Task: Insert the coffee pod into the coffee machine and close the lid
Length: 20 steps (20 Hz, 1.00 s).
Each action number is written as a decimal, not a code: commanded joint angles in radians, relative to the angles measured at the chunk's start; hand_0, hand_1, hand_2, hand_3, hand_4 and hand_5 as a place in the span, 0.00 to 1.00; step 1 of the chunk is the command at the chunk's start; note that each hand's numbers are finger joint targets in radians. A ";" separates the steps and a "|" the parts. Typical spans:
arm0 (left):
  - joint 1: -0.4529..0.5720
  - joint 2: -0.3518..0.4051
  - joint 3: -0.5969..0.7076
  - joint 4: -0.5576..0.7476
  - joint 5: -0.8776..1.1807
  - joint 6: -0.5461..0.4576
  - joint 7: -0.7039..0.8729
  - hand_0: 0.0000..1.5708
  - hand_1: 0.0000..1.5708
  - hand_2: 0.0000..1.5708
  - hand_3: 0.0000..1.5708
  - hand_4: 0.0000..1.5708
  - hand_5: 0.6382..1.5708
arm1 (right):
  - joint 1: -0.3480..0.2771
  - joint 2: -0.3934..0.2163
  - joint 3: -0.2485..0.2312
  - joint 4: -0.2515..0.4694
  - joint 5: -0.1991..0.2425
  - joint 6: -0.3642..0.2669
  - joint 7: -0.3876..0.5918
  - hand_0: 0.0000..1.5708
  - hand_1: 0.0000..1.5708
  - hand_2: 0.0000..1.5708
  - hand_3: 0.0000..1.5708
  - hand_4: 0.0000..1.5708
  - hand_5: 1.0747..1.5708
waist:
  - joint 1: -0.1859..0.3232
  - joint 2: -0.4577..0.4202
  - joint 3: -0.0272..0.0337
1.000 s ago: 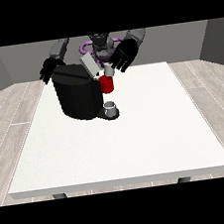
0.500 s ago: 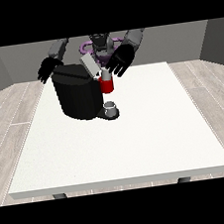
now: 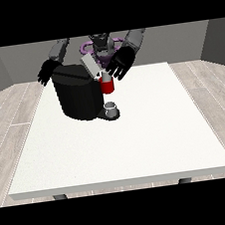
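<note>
One coffee machine, two hands, one table.

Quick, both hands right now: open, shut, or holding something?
Hand at the view's right: holding the light grey coffee pod at the red thing at the machine.
Hand at the view's left: open, empty, behind the coffee machine.

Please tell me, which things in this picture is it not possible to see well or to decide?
- Front view: how far the coffee pod is into the red thing cannot be made out for certain.
- The hand at the view's left is partly hidden behind the coffee machine.
- Whether the hand at the view's right touches the raised lid is too small to tell.
</note>
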 commanded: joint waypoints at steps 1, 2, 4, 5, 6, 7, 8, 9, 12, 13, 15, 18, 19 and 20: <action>0.014 0.001 0.009 0.013 0.007 -0.020 -0.001 0.74 0.74 0.79 0.75 0.32 1.00 | 0.015 -0.028 -0.028 0.012 -0.031 0.037 -0.005 0.00 0.00 0.00 0.00 0.32 1.00 | 0.004 -0.007 0.0000; -0.007 0.008 0.014 0.024 0.005 -0.020 0.004 0.74 0.74 0.79 0.75 0.31 1.00 | -0.006 0.003 0.010 -0.018 0.011 -0.015 0.034 0.00 0.00 0.00 0.00 0.29 1.00 | -0.002 -0.010 -0.0003; 0.049 0.003 0.003 0.028 -0.019 0.037 -0.029 0.75 0.75 0.80 0.75 0.31 1.00 | 0.026 -0.008 0.013 -0.038 -0.010 0.024 0.024 0.00 0.00 0.00 0.00 0.29 1.00 | -0.014 0.004 -0.0004; 0.019 0.010 0.005 0.031 -0.016 0.011 -0.017 0.77 0.77 0.81 0.76 0.31 1.00 | -0.013 -0.031 -0.016 -0.037 -0.027 0.030 0.036 0.00 0.00 0.00 0.00 0.29 1.00 | -0.020 0.013 -0.0002; -0.017 -0.025 -0.010 0.012 -0.024 0.014 0.018 0.78 0.78 0.81 0.76 0.31 1.00 | -0.034 -0.006 -0.001 0.009 0.001 -0.004 0.040 0.00 0.00 0.00 0.00 0.29 1.00 | 0.005 0.014 0.0000; 0.032 -0.021 -0.002 0.033 -0.014 0.014 -0.028 0.79 0.79 0.81 0.76 0.31 1.00 | -0.008 0.009 0.021 -0.038 0.012 -0.020 0.064 0.00 0.00 0.00 0.00 0.28 1.00 | -0.002 0.001 -0.0004; 0.024 -0.013 0.003 0.027 -0.015 0.012 -0.005 0.80 0.80 0.82 0.75 0.31 1.00 | 0.025 0.004 -0.004 -0.019 -0.007 -0.003 -0.006 0.00 0.00 0.00 0.00 0.28 1.00 | -0.012 0.001 0.0000; -0.017 -0.012 -0.003 0.006 -0.010 -0.021 -0.006 0.78 0.78 0.81 0.75 0.31 1.00 | -0.060 -0.046 -0.059 0.032 -0.038 0.025 0.004 0.00 0.00 0.00 0.00 0.28 1.00 | 0.025 0.030 0.0002; -0.015 0.021 0.033 0.055 -0.012 0.026 0.005 0.78 0.78 0.80 0.73 0.30 1.00 | -0.027 0.016 0.031 -0.063 0.003 -0.001 0.027 0.00 0.00 0.00 0.00 0.28 1.00 | -0.047 0.060 -0.0004; -0.016 0.002 0.013 0.028 -0.010 -0.013 -0.004 0.76 0.76 0.79 0.73 0.30 1.00 | -0.039 -0.024 -0.024 -0.004 -0.001 -0.011 0.033 0.00 0.00 0.00 0.00 0.28 1.00 | -0.002 0.033 -0.0001; 0.007 -0.007 0.008 0.027 -0.011 -0.017 -0.018 0.77 0.77 0.78 0.69 0.29 1.00 | 0.006 -0.013 -0.015 -0.002 -0.011 0.006 0.009 0.00 0.00 0.00 0.00 0.26 1.00 | 0.000 0.015 0.0000; 0.023 0.032 0.011 0.049 -0.037 0.024 -0.044 0.73 0.73 0.75 0.65 0.29 1.00 | 0.007 0.002 0.018 -0.059 0.011 -0.015 0.051 0.00 0.00 0.00 0.00 0.23 1.00 | -0.026 0.040 -0.0006; -0.015 -0.041 -0.012 0.012 -0.032 -0.011 0.045 0.72 0.72 0.74 0.64 0.29 1.00 | -0.014 -0.035 -0.053 0.046 -0.038 0.023 0.014 0.00 0.00 0.00 0.00 0.25 1.00 | 0.010 0.000 0.0004; -0.008 0.020 0.007 0.043 -0.032 -0.020 -0.004 0.71 0.71 0.74 0.63 0.28 1.00 | 0.030 0.034 0.038 -0.032 0.030 -0.038 0.032 0.00 0.00 0.00 0.00 0.24 1.00 | -0.011 -0.002 -0.0003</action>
